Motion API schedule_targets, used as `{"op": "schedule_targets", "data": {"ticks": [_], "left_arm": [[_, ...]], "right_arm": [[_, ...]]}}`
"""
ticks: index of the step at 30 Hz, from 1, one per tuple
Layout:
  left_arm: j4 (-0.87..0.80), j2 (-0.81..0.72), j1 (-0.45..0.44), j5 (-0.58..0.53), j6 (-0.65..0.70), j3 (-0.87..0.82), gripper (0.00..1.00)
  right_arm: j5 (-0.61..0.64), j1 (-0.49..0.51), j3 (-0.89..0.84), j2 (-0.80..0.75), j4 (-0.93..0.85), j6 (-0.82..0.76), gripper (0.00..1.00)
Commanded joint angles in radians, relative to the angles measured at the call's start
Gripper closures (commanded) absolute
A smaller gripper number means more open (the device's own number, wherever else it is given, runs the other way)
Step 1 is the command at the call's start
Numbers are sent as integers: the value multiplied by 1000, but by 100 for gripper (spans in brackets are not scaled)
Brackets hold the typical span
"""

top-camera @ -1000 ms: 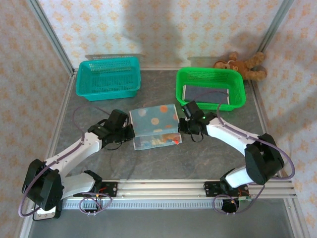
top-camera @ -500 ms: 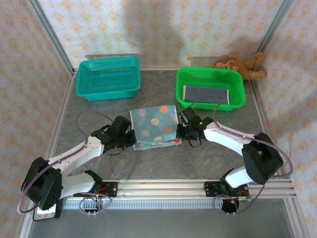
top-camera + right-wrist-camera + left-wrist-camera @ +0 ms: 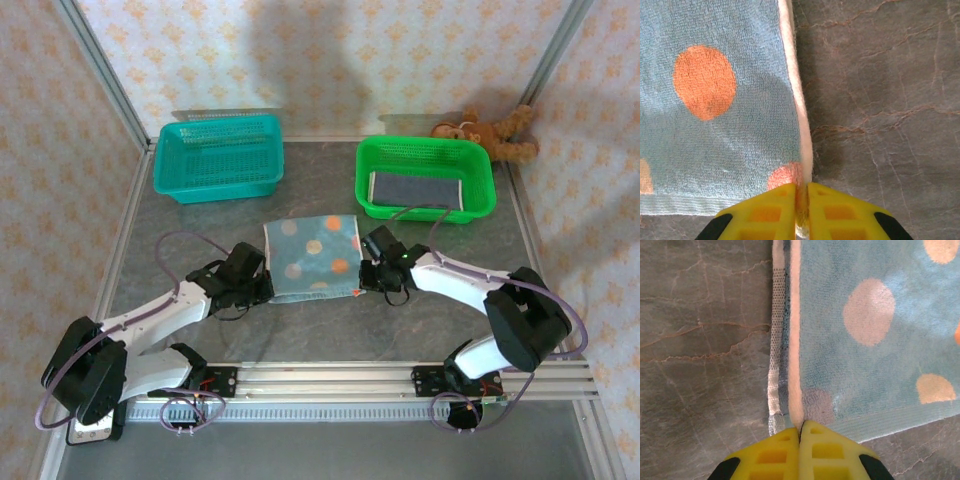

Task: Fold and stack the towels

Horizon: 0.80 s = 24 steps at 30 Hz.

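My left gripper [image 3: 262, 288] is clamped shut on the near left corner of the dotted towel [image 3: 312, 258], which looks folded once on the table; my right gripper [image 3: 362, 280] pinches its near right corner, so I judge more folding and stacking are left. The teal basket [image 3: 215, 183] holds nothing, the green basket [image 3: 420, 143] one flat dark cloth [image 3: 415, 188]

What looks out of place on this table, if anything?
Only the teddy bear: it lies sprawled in the far right corner, just behind the green basket, a toy among laundry things. The dotted towel lies flat.
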Motion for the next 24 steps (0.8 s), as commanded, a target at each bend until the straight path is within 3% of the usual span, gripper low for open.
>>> {"op": "schedule_targets", "data": {"ticks": [1,6,7,9,10,14,18,20,23,24], "left_arm": [[-13,-28,-5,-42,-4,-11,100],[-1,-32,-6,-32,-12,-38,100],[-4,-32,-5,-30,-15,-42,95],[-12,-36,-5,-31,-14,-45,57],[-23,-40,-6,-33,-11,-40,47],[-84,-45,-6,-53,17,30,43],[-102,1,-3,-89,58,121,55],[-76,68,3,-83,78,176,75],[-51,201,8,-75,94,255,93],[-43,242,7,-74,96,275,95]], "right_arm": [[-2,7,-12,-28,-4,10,86],[-17,15,-35,-30,1,14,82],[-22,20,-41,-29,3,17,79],[-20,31,-48,-34,-2,17,69],[-12,34,-49,-42,-10,18,68],[32,34,-14,-72,-55,-1,66],[67,34,65,-43,-82,-37,69],[68,34,111,7,-73,-51,78],[76,34,166,88,-48,-63,87],[81,34,181,117,-35,-67,88]]}}
